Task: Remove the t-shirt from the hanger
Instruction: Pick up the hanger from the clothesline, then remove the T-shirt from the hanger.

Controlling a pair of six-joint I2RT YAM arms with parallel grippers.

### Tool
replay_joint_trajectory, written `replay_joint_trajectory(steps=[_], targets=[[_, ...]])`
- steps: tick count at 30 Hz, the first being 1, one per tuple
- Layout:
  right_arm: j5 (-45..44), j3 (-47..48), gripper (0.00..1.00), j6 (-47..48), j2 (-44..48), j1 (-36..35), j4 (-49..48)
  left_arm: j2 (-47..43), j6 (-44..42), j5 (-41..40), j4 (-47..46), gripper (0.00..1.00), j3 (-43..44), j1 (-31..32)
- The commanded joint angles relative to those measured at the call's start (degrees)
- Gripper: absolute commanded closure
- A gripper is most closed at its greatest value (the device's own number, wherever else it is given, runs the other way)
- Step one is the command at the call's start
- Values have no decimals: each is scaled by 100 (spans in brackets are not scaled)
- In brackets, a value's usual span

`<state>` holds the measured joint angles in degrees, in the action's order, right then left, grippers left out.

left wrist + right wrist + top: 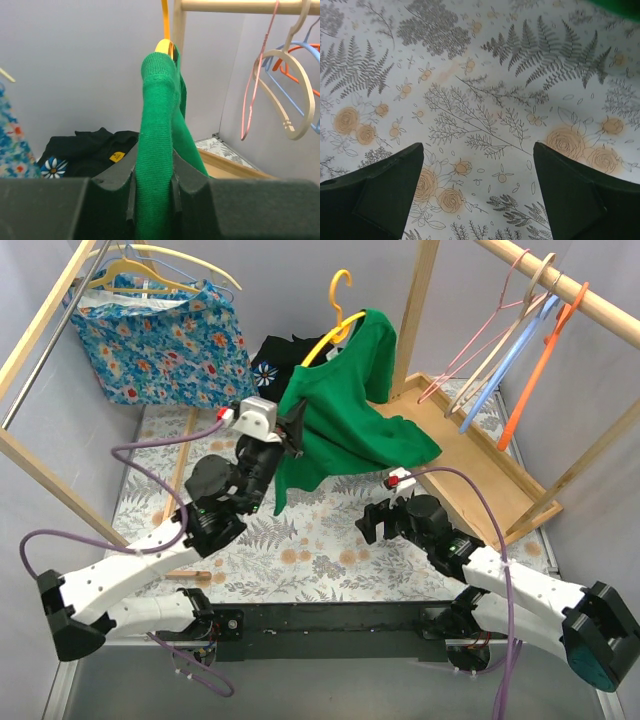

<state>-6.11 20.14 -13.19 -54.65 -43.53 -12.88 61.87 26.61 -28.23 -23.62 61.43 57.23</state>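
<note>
A green t-shirt point(350, 410) hangs on a yellow hanger point(335, 325) at the middle back, held up above the table. The hanger's hook touches no rail in the top view. My left gripper point(293, 430) is raised and shut on a fold at the shirt's left edge. In the left wrist view the green fabric point(155, 125) runs up from between the jaws of the left gripper point(154, 185) to the yellow hanger point(165, 47). My right gripper point(375, 523) hangs low over the floral tablecloth below the shirt. In its wrist view the right gripper point(477, 150) is wide open and empty. A green scrap of the shirt point(620, 7) shows at the top right.
A blue floral garment point(150, 335) hangs at the back left, and a black garment point(275, 355) lies behind the shirt. Pink, beige, blue and orange hangers point(520, 340) hang from a wooden rail at the right over a wooden base point(480, 460). Wooden frame posts stand around.
</note>
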Motion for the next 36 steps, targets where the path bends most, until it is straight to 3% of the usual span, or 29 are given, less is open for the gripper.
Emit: replay_joint_trajectory(steps=[1,5,13,24,30,36], targets=[[110,508,2,307,419,-7,4,-595,108,-533,814,100,115,51],[31,894,2,449,543,-15,154,-869,-234,-842,894,100,299,51],[127,1369,7,458,596,-7,321,-957,-491,-588,1605,100,1257,51],[1040,1932,10,1519,1288,-15,507,-2055,502,948,3616,100,64,51],[1479,1590,21,1662,2342,-15,-380,-2547,758,1644,4408,100,-17,51],[1998,1493,23,1890,2653,-15,-715,-2829,775,2497,4953,100,-166,51]])
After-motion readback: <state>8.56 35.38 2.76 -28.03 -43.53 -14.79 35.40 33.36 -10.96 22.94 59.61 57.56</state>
